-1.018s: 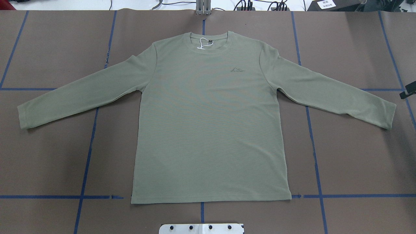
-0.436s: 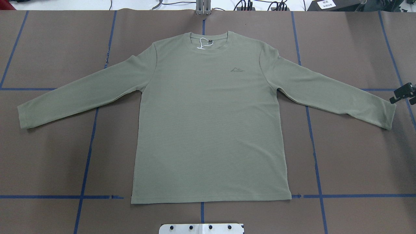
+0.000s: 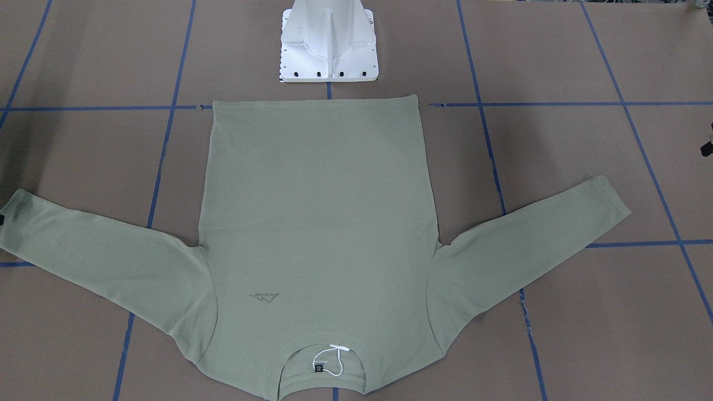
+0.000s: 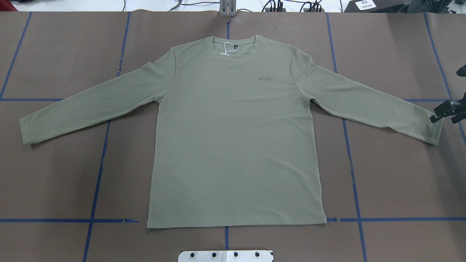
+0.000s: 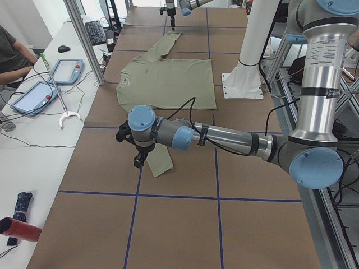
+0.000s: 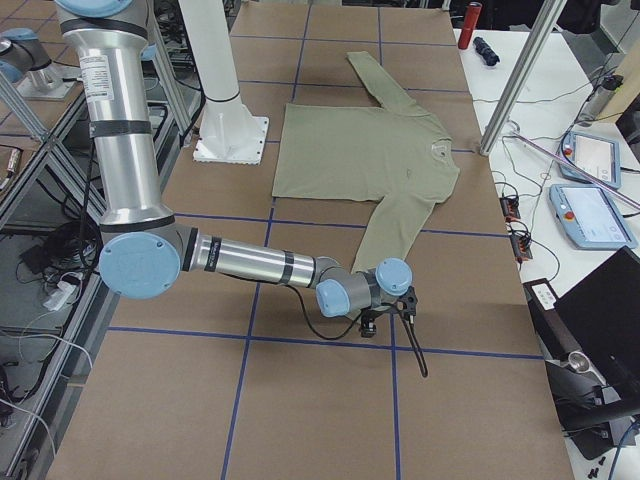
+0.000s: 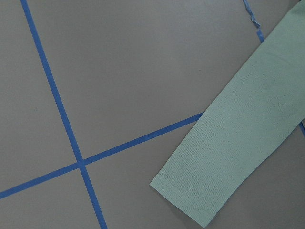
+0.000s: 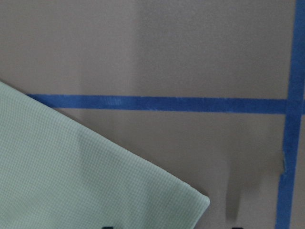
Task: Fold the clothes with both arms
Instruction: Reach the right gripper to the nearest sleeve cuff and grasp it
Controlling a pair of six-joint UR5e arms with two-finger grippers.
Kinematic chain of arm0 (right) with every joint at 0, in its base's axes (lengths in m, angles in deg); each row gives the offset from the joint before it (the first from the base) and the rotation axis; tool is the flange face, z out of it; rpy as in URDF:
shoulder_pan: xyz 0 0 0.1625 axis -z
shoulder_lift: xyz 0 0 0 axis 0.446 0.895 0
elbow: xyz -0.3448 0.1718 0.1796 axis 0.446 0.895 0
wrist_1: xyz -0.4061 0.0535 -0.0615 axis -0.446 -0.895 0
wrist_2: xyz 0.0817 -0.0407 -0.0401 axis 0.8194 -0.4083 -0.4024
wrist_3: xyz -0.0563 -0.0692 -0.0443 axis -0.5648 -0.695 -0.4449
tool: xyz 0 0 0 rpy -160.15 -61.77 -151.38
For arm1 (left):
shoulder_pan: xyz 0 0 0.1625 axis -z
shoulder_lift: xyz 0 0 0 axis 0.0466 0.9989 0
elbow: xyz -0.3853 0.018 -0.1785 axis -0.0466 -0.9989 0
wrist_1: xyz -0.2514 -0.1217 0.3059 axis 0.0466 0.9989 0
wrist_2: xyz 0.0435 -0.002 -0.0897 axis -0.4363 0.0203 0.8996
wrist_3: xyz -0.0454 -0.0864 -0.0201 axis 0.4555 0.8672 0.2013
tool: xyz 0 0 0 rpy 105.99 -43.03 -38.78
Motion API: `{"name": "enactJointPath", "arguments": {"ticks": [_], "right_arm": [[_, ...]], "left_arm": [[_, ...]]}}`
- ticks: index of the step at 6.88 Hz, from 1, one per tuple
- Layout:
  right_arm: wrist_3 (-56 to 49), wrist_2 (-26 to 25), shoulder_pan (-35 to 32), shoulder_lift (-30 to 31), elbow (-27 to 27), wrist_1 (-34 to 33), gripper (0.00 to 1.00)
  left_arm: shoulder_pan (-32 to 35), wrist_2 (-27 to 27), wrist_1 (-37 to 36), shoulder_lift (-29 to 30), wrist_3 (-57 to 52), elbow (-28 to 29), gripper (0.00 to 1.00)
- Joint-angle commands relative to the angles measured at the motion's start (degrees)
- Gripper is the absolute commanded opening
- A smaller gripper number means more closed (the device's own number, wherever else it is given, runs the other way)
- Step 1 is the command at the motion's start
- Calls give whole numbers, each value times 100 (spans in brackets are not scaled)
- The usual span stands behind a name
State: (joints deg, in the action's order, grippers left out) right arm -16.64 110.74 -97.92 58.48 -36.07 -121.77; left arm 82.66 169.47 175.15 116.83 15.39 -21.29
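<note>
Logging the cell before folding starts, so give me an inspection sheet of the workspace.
Surface: brown table with a blue tape grid, flat.
Job's things: shirt lying flat, front up, sleeves spread, not yet folded.
Clutter: nothing seen on the table; white base sits by the hem.
Grippers: right gripper open at one cuff; left gripper beside the other cuff, also open.
Cables: black cable looped along the left arm; loose wires on the bench.
Surroundings: pendants on the bench, a seated person.
</note>
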Motion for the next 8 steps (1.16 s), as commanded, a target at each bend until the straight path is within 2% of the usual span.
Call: {"name": "enactJointPath", "arguments": {"ticks": [1,3,4,5,6,7,8], "right_arm": [[9,-77,86,-51,5,-7,67],[0,-138,69,-7,13,-7,27],[0,-200,68,11,39,-7,12],[0,-200,68,2,31,-7,14],[0,-200,60,-41,31,2,41],[9,-209,60,-59,31,2,48],[9,-235,60,-59,40,-7,47]], "left_arm": [[1,1,9,-42,-7,-1,100],[1,1,9,-68,-7,8,100],[-7,1,9,-59,-7,8,100],[1,1,9,-68,-7,8,100],[1,1,9,-68,-7,8,100],[1,1,9,-68,-16,8,100],[1,1,9,-68,-16,17,100]]}}
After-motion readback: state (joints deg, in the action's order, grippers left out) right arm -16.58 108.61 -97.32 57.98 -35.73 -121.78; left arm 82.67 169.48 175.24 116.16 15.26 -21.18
